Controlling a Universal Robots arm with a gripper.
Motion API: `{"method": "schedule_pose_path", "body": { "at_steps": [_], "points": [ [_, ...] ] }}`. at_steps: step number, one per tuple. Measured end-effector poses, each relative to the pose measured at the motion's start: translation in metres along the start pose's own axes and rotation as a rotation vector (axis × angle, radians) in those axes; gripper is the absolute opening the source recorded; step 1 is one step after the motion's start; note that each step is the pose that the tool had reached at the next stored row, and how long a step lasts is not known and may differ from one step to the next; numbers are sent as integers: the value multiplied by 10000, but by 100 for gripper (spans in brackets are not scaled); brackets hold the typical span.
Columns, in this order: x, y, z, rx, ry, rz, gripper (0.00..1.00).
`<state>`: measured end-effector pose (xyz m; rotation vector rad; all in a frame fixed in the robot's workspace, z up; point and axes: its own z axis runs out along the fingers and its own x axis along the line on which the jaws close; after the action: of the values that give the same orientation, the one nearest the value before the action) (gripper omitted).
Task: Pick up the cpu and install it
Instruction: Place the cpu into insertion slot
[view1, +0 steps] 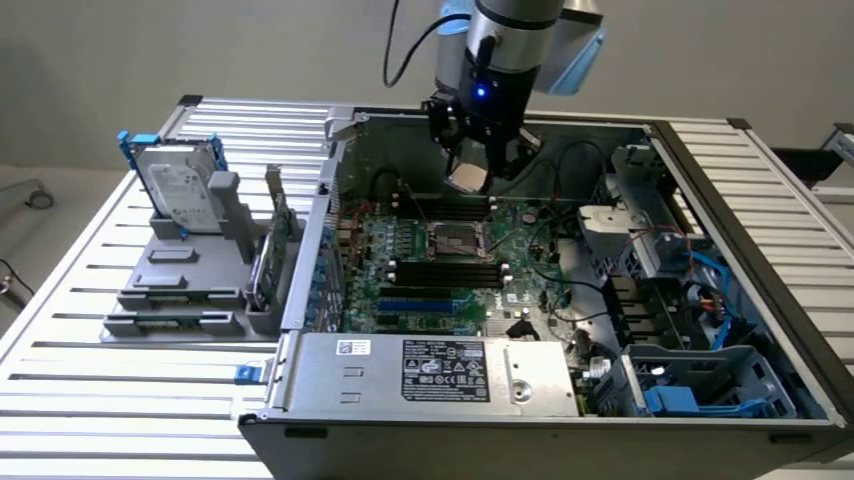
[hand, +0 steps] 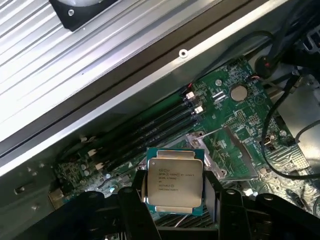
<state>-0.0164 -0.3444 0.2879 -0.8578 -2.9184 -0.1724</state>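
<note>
- Exterior view: the single gripper hangs over the far half of the open computer case. Its jaws are closed on the edges of the one cpu, which is held tilted in the air above the green board.
- One dark metal-framed socket lies on the board, nearer the camera than the cpu and apart from it, with its top in plain sight.
- Two banks of black memory slots flank the socket, one on its near side and one on its far side.
- Black cables loop through the case to the exterior view's right of the gripper, close to it.
- One silver power supply box fills the near edge of the case, and one blue plastic drive cage sits in the near corner at the exterior view's right.
- Outside the case, at the exterior view's left, one hard drive stands upright in a grey rack on the slatted counter, well apart from the gripper.
- Wrist view: the cpu shows its silvery printed top and is pinched between two dark fingers, one on each side.
- The green board lies beneath, and the socket shows its metal frame just past the cpu's edge.
- Long dark memory slots run between the cpu and the silver case wall.
- One round coin cell sits on the board, and black cables cross its edge.
</note>
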Motion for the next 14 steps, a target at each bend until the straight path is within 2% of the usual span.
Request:
{"method": "schedule_pose_path", "body": {
  "at_steps": [14],
  "points": [
    [-24, -16, 191, -310, -207, 2511, 55]
  ]
}}
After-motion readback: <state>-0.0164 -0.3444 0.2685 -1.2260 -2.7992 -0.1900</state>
